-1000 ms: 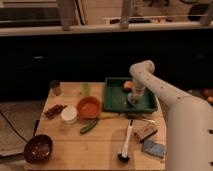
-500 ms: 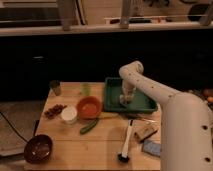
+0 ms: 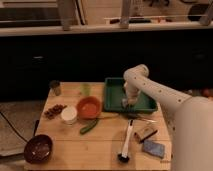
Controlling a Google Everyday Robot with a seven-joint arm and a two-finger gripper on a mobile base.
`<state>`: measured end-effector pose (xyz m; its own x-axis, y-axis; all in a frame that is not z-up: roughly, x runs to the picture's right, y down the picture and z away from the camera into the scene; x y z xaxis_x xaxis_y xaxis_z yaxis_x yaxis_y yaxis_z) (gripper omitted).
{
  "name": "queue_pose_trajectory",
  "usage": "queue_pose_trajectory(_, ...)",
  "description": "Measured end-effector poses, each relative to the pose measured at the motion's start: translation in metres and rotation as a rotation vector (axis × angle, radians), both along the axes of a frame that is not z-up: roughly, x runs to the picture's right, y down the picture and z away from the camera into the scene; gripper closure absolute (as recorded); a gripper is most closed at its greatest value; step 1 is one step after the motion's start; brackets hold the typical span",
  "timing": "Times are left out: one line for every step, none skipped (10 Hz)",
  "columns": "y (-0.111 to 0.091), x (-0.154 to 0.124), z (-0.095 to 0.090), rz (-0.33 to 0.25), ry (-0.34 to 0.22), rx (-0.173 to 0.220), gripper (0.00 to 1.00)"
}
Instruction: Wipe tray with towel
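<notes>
Tray [image 3: 114, 95]: tool [image 3: 128, 103] down inside near its front edge, grip can't tell; press flat, sweep whole floor.

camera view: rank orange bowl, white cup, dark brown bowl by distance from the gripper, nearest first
The gripper is down in the green tray.
1. orange bowl, just left of the tray.
2. white cup, further left.
3. dark brown bowl, far front-left.

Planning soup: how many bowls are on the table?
3: orange bowl mid-table, white bowl beside it, dark bowl at the near corner. Others may hide behind the arm. The pincer sits inside the green tray.
</notes>
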<state>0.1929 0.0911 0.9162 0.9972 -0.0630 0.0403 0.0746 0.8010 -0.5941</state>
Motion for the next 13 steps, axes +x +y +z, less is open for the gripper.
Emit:
queue_pose_trajectory(0.0, 0.018, 0.0, 0.02, 0.024, -0.001, 0.99)
queue_pose_trajectory(-0.001, 0.027, 0.002, 0.035, 0.046, -0.002, 0.99)
queue_pose_trajectory(-0.006, 0.035, 0.007, 0.051, 0.067, 0.002, 0.99)
queue_pose_trajectory(-0.015, 0.039, 0.013, 0.066, 0.084, 0.01, 0.99)
queue_pose_trajectory(-0.024, 0.04, 0.019, 0.074, 0.096, 0.02, 0.99)
queue_pose_trajectory(-0.03, 0.037, 0.023, 0.078, 0.097, 0.026, 0.99)
queue_pose_trajectory(-0.039, 0.028, 0.028, 0.075, 0.095, 0.032, 0.99)
queue_pose_trajectory(-0.045, 0.022, 0.03, 0.073, 0.093, 0.038, 0.99)
queue_pose_trajectory(-0.047, 0.013, 0.033, 0.056, 0.083, 0.038, 0.99)
queue_pose_trajectory(-0.046, -0.005, 0.031, 0.031, 0.06, 0.033, 0.99)
queue_pose_trajectory(-0.045, -0.016, 0.03, 0.014, 0.042, 0.034, 0.99)
queue_pose_trajectory(-0.04, -0.026, 0.026, -0.011, 0.016, 0.032, 0.99)
queue_pose_trajectory(-0.033, -0.03, 0.021, -0.028, -0.002, 0.028, 0.99)
